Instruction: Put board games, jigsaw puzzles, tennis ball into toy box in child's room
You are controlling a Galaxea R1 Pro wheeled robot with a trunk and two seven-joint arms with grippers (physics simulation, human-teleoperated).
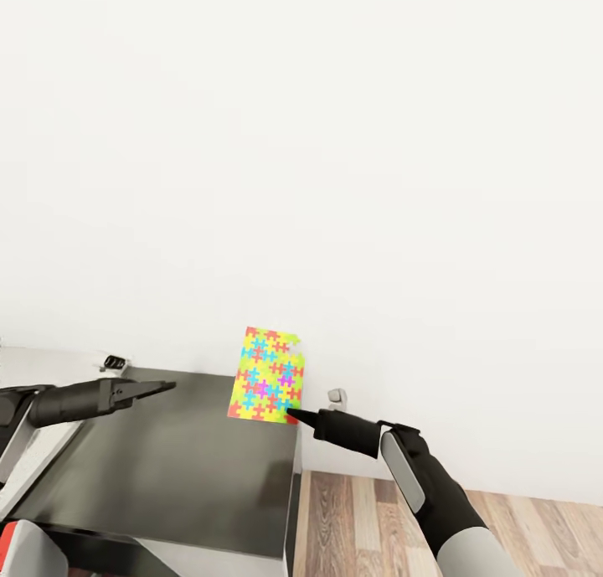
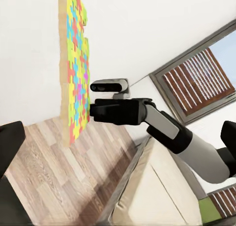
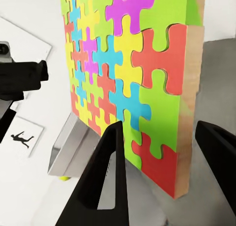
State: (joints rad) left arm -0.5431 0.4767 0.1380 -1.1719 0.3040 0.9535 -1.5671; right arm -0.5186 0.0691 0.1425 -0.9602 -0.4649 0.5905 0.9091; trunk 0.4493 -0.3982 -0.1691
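One jigsaw puzzle (image 1: 267, 374), a bright multicoloured sheet on a wooden backing, stands upright in front of the white wall, above the back right corner of the dark grey top (image 1: 167, 464). My right gripper (image 1: 293, 413) is shut on its lower right corner. In the right wrist view one finger (image 3: 109, 172) lies across the puzzle (image 3: 123, 73) face and the other finger (image 3: 221, 154) sits behind its wooden edge. My left gripper (image 1: 165, 386) hovers open over the dark top, left of the puzzle and apart from it. The board games are out of view; the grey toy box shows beyond the puzzle in the right wrist view.
The pale table (image 1: 29, 455) adjoins the dark top on the left. Wood-plank floor (image 1: 377, 518) lies to the right, beyond the top's edge. The left wrist view looks past the puzzle (image 2: 76, 68) to a slatted window (image 2: 196, 78). A baseball-player picture (image 3: 22, 136) hangs on the wall.
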